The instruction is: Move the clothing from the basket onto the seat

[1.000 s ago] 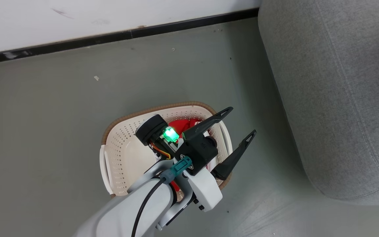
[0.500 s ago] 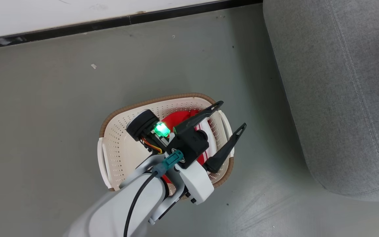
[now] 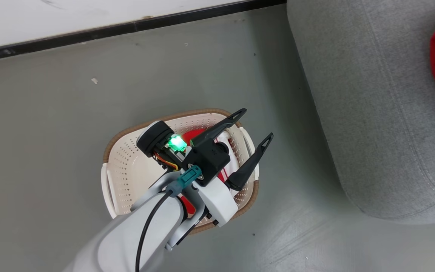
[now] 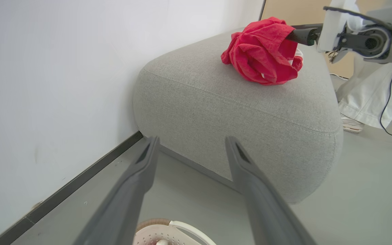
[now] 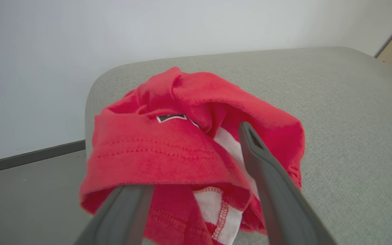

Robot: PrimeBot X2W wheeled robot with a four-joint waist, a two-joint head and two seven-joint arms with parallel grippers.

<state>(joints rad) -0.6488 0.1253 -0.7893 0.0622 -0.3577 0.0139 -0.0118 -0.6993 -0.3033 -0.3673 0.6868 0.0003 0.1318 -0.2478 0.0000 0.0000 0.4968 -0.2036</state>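
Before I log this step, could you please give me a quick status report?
Left gripper open above the basket. Right gripper open at a red garment on the seat. Second red garment in the basket. Nothing seen blocking.

I see a grey floor [image 3: 51,132], a white wall [image 3: 51,15] with 1 black baseboard [image 3: 127,28], 1 pale scrap [image 3: 94,81] on the floor, and a person's white trouser leg [image 4: 362,102].
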